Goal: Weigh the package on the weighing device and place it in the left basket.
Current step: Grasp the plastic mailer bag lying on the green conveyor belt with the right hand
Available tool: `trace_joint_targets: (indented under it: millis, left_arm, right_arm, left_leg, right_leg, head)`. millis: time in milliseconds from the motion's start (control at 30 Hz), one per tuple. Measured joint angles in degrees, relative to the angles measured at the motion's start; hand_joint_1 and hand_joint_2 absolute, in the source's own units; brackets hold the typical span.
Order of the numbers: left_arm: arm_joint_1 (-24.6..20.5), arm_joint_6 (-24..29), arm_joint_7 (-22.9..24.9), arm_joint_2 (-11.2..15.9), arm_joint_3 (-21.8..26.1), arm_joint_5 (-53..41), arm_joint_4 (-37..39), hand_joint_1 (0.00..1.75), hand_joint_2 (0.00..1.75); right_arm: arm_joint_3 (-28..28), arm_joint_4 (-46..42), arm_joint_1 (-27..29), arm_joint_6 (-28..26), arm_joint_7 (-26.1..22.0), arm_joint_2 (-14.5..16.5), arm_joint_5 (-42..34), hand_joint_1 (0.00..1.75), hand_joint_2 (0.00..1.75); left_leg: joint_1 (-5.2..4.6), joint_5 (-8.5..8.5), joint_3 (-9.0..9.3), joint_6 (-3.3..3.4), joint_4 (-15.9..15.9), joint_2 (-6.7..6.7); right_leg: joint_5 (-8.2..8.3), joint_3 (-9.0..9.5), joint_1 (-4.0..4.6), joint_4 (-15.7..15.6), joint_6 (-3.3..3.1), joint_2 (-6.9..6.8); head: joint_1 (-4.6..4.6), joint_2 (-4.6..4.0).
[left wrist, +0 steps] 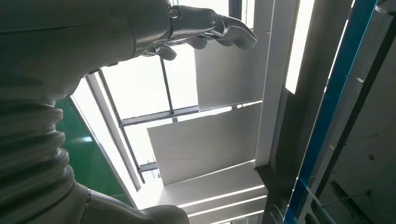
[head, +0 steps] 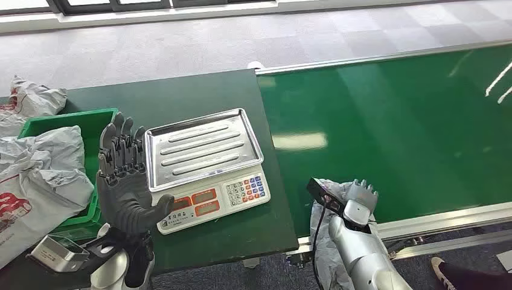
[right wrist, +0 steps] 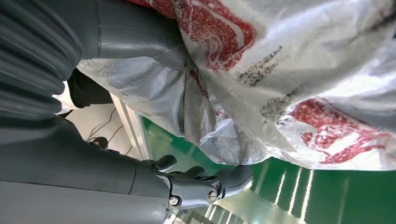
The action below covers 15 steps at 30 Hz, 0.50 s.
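Green conveyor belt [head: 386, 121] edge: right hand [head: 360, 202] grips package [right wrist: 289, 79].

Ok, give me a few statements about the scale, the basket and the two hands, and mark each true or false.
1. The scale's steel tray has a package lying on it. False: the tray is bare.
2. The left hand is raised with its fingers spread, holding nothing. True.
3. The right hand holds a grey package at the near edge of the green conveyor belt. True.
4. The green basket stands on the conveyor belt. False: it sits at the left of the dark table, beside the scale.
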Motion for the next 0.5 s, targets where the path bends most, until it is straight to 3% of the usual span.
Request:
trace_joint_targets:
  millis: [33,67,167,200,500]
  left_arm:
    - [0.0,0.0,0.0,0.0,0.0,0.0,0.0,0.0,1.75]
    - [0.0,0.0,0.0,0.0,0.0,0.0,0.0,0.0,1.75]
    - [0.0,-0.1,0.0,0.0,0.0,0.0,0.0,0.0,1.75]
    - [0.0,-0.2,0.0,0.0,0.0,0.0,0.0,0.0,1.75]
    - [0.0,-0.5,-0.2,0.0,0.3,-0.4,0.0,0.0,1.75]
  right_arm:
    - [0.0,0.2,-0.1,0.0,0.0,0.0,0.0,0.0,1.75]
    - [0.0,0.3,-0.1,0.0,0.0,0.0,0.0,0.19,1.75]
    - [0.0,1.2,-0.6,0.1,-0.1,0.0,0.0,1.5,1.75]
    - [-0.1,1.5,-0.7,0.1,-0.2,0.0,0.0,1.75,1.75]
    - [-0.1,3.1,-1.4,-1.4,-5.4,-0.1,-0.2,1.75,1.75]
  left_leg:
    - [0.0,0.0,0.03,0.0,0.0,0.0]
    - [0.0,0.0,0.06,0.0,0.0,0.0]
    - [0.0,0.0,0.22,0.01,0.0,0.0]
    - [0.0,-0.01,0.26,0.01,0.0,0.0]
    - [0.0,-0.01,0.29,0.03,0.0,0.0]
  right_leg:
    - [0.0,0.04,0.0,0.0,0.0,0.0]
    - [0.0,0.07,0.0,0.0,0.01,0.0]
    - [0.01,0.25,0.0,0.0,0.02,0.0]
    - [0.01,0.29,0.0,-0.1,0.02,0.0]
    - [0.06,0.39,-0.01,-0.1,0.06,0.0]
  head:
    - [0.0,0.0]
    - [0.0,0.0]
    - [0.0,0.0]
    - [-0.01,0.0]
    - [0.01,0.0]
